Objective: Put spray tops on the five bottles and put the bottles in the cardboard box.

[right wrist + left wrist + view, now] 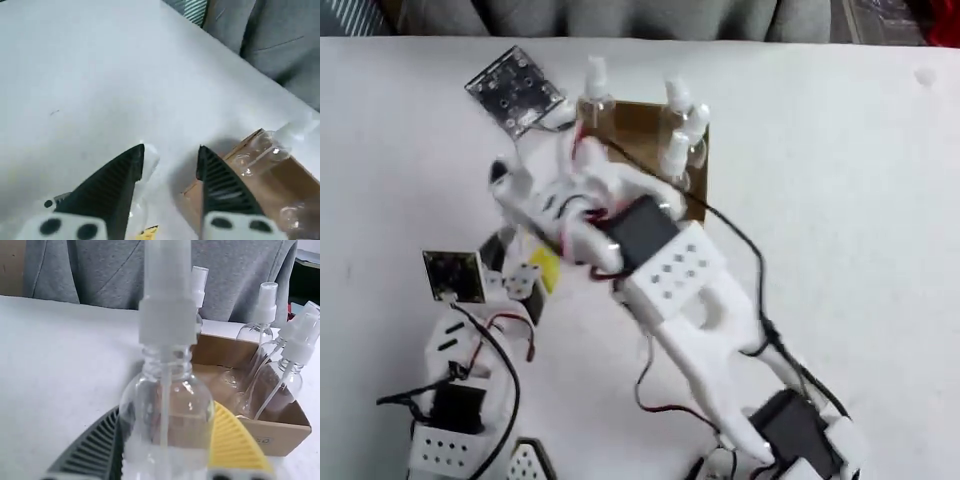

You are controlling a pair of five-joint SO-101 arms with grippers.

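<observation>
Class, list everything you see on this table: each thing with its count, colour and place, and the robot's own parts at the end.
held bottle: one, clear with a white spray top on its neck, in the left claw, beside the cardboard box.
boxed bottles: four, clear with white spray tops, inside the cardboard box.
cardboard box: one, brown, open at the top, on the table.
table: one, white, under everything.
left claw: one, grey and yellow, shut on the held bottle.
right claw: one, black, open, over the table next to the cardboard box.
</observation>
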